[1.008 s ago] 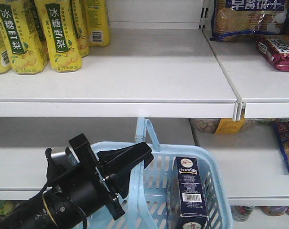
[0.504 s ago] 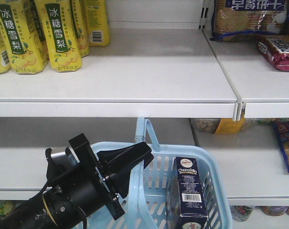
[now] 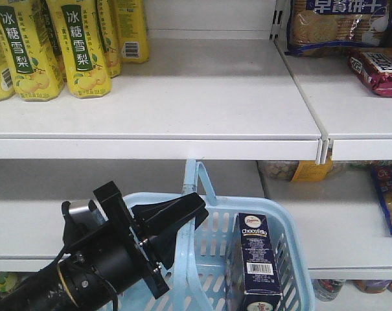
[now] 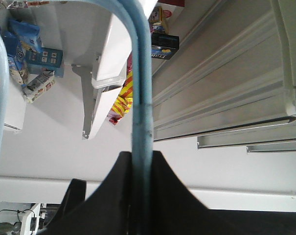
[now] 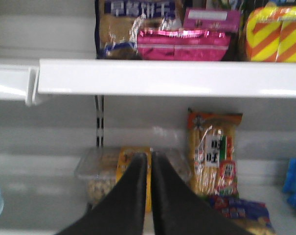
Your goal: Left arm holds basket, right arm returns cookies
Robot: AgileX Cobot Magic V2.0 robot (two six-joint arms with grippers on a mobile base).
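Observation:
The light blue basket (image 3: 298, 249) hangs in front of the lower shelf, at the bottom middle of the front view. The navy cookies box (image 3: 256, 258) stands upright inside it at the right. My left gripper (image 3: 197, 206) is shut on the basket's pale blue hoop handle (image 3: 207, 178). In the left wrist view the handle (image 4: 140, 88) runs straight up between the closed jaws of the left gripper (image 4: 140, 155). My right gripper (image 5: 149, 155) is shut and empty, and it points at a lower shelf. The right arm does not show in the front view.
Yellow drink cartons (image 3: 53, 52) stand on the upper shelf at the left. Biscuit packs (image 3: 338, 23) and a red pack (image 3: 380, 71) lie at the right. The shelf's front edge (image 3: 157, 148) is just above the handle. The right wrist faces a clear tub (image 5: 96, 178) and a snack pack (image 5: 214, 152).

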